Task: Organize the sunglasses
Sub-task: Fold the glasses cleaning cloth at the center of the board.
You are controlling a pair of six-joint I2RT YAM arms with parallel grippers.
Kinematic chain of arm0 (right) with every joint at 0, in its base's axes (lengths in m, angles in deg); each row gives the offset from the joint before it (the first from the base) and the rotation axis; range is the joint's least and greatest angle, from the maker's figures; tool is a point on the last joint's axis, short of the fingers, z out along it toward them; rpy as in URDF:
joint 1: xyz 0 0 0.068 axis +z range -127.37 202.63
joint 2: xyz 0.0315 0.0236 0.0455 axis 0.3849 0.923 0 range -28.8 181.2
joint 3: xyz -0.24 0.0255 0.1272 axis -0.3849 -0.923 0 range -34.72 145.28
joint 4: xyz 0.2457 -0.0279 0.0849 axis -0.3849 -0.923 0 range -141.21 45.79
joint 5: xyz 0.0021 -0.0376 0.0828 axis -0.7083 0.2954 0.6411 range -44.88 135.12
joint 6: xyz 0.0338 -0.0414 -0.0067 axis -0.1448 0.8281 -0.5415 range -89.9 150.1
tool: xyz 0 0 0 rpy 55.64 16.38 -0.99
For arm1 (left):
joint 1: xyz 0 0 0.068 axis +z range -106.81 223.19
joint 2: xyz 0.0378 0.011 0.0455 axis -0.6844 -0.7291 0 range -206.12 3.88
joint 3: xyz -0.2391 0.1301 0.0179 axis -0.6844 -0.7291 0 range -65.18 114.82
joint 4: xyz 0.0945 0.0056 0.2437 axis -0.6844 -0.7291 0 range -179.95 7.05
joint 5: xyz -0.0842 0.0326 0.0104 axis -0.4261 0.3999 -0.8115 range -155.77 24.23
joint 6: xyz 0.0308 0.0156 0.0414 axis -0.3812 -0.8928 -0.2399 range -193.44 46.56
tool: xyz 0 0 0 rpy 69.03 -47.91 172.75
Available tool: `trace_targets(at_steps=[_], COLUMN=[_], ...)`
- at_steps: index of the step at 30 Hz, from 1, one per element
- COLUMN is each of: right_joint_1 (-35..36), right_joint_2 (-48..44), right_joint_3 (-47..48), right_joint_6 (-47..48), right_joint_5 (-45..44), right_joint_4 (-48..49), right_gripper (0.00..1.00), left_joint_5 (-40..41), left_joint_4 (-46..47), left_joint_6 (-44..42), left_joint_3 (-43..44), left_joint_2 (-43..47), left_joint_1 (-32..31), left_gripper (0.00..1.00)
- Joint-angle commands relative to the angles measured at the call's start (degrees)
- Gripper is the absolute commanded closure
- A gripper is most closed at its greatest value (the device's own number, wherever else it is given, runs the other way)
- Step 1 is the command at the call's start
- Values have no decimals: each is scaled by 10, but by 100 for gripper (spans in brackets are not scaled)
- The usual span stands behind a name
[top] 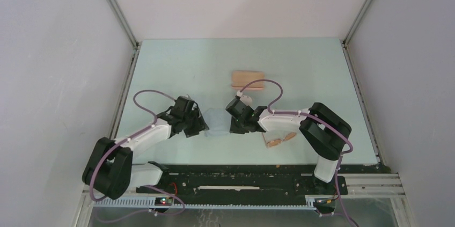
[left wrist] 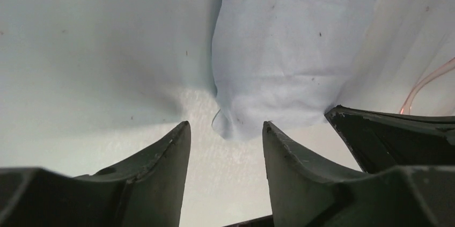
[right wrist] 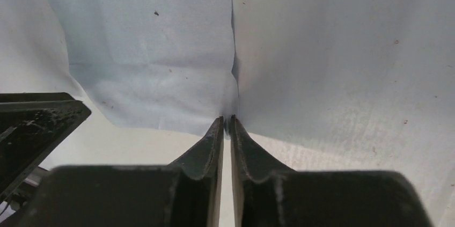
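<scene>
The sunglasses [top: 279, 140], thin and orange-brown, lie on the table just on the near side of my right forearm, untouched. A light blue cloth [top: 217, 123] lies flat between the two grippers. My right gripper [right wrist: 228, 119] is shut, pinching the near right corner of the cloth [right wrist: 150, 50]. My left gripper [left wrist: 225, 124] stands open at the cloth's other side. A rounded corner of the cloth [left wrist: 279, 50] lies just past the gap between its fingertips, and nothing is held. In the top view the left gripper [top: 201, 125] and right gripper [top: 234, 125] face each other across the cloth.
A pink oblong case [top: 248, 80] lies farther back, behind the right gripper. The right gripper's dark finger [left wrist: 386, 130] shows at the right of the left wrist view. The left gripper's finger [right wrist: 32, 125] shows at the left of the right wrist view.
</scene>
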Motion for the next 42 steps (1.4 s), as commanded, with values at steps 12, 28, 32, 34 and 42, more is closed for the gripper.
trace_targets(at_steps=[12, 28, 32, 34, 42], right_joint_1=[11, 11, 1, -8, -70], right_joint_2=[-8, 11, -2, -5, -6], right_joint_3=[13, 40, 56, 82, 236], right_joint_6=[-1, 12, 32, 48, 98], right_joint_5=[-23, -1, -1, -9, -24], right_joint_4=[-36, -26, -25, -37, -81], right_gripper=[66, 100, 100, 100, 100], left_joint_5=[-1, -16, 6, 7, 63], left_joint_4=[-6, 19, -26, -48, -153], left_joint_6=[17, 9, -25, -49, -135], left_joint_3=[-33, 4, 59, 104, 334], left_joint_2=[7, -36, -40, -51, -114], left_joint_1=[-22, -22, -21, -19, 6], left_gripper=[60, 96, 100, 100, 100])
